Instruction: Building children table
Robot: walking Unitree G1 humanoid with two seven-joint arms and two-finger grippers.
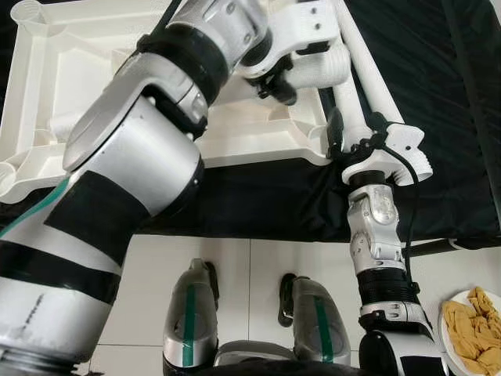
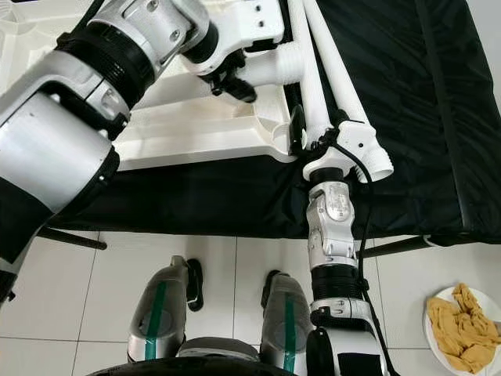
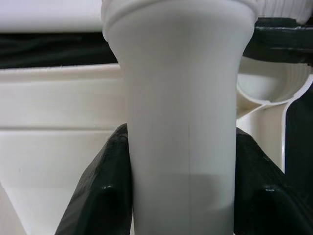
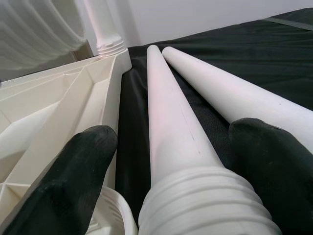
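On the black cloth the upturned tabletop (image 1: 235,133) lies with one leg standing — my left gripper (image 3: 181,196) clenches one leg (image 3: 181,122) at its corner socket, right gripper (image 4: 166,161) gapes round two spare legs (image 4: 220,93), so most left.

— Where are your head cameras looking?
— Both eyes are looking steeply down past my arms, sharing the white table piece (image 1: 117,94) and black bedding (image 2: 407,117).
— Your wrists?
— Each is peering very closely along a white leg (image 3: 181,122).
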